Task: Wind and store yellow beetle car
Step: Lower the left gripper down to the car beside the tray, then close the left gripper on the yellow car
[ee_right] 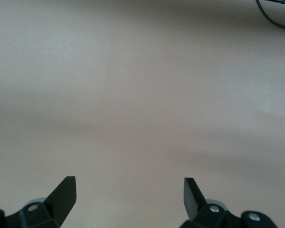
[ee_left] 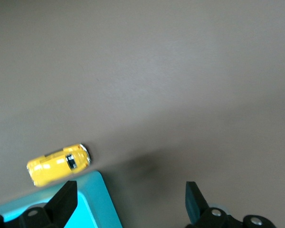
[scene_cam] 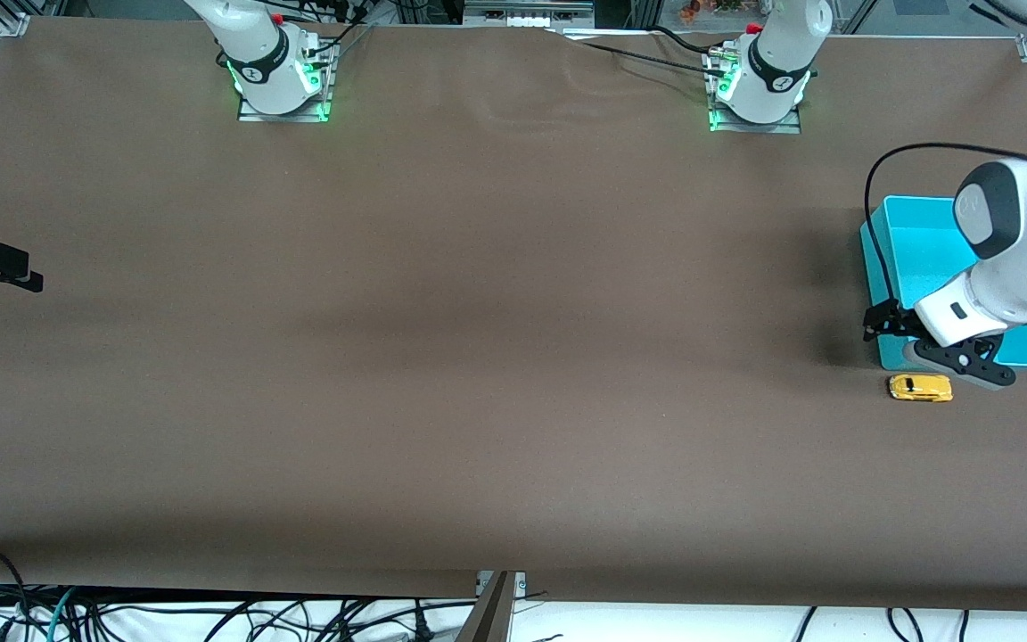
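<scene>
Reach for the car, nothing gripped yet.

The left hand (scene_cam: pixel 941 343) hangs over the bin (scene_cam: pixel 919 245) edge, fingers apart and empty; the car (scene_cam: pixel 921 388) sits on the counter (scene_cam: pixel 478 357) just beside and below it, close against the bin. Next, I judge, the hand must drop astride the car and close. The car is tiny, bright yellow, rounded, with dark windows. The right hand (ee_right: pixel 128 199) waits at its own end, fingers apart.

You are looking at a robotics lab: a worktop (scene_cam: pixel 478 357) under plain brown covering, two arm bases (scene_cam: pixel 277 76) bolted to it with green lights, aluminium framing (scene_cam: pixel 10 22) near those bases, loose cables (scene_cam: pixel 210 615) along the worktop's edge.
</scene>
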`<state>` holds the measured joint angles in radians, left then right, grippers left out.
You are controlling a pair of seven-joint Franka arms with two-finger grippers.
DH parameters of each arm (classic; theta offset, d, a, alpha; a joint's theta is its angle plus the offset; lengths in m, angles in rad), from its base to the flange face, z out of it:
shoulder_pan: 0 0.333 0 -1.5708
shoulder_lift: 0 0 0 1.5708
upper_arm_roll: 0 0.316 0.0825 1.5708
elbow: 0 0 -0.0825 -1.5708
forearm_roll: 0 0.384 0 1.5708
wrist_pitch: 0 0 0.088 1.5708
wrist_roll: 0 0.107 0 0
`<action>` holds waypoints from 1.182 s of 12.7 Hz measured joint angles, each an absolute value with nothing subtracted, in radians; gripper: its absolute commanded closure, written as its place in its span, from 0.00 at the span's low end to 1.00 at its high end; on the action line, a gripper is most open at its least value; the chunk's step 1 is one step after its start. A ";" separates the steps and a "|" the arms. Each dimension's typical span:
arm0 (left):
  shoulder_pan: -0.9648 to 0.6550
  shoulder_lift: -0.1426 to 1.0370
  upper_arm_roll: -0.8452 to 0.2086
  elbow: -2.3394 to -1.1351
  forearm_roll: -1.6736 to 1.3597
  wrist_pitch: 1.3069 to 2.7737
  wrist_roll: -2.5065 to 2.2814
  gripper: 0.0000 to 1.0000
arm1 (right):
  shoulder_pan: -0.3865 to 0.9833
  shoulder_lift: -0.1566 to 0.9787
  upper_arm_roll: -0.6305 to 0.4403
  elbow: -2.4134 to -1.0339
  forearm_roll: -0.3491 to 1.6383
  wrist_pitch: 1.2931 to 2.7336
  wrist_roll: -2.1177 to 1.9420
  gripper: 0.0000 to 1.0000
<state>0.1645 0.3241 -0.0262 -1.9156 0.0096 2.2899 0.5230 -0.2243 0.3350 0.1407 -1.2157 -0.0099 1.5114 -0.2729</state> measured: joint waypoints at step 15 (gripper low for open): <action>0.259 0.593 0.010 -1.836 0.010 2.411 1.235 0.00 | -0.169 0.240 0.096 -1.289 -0.016 1.431 -0.117 0.00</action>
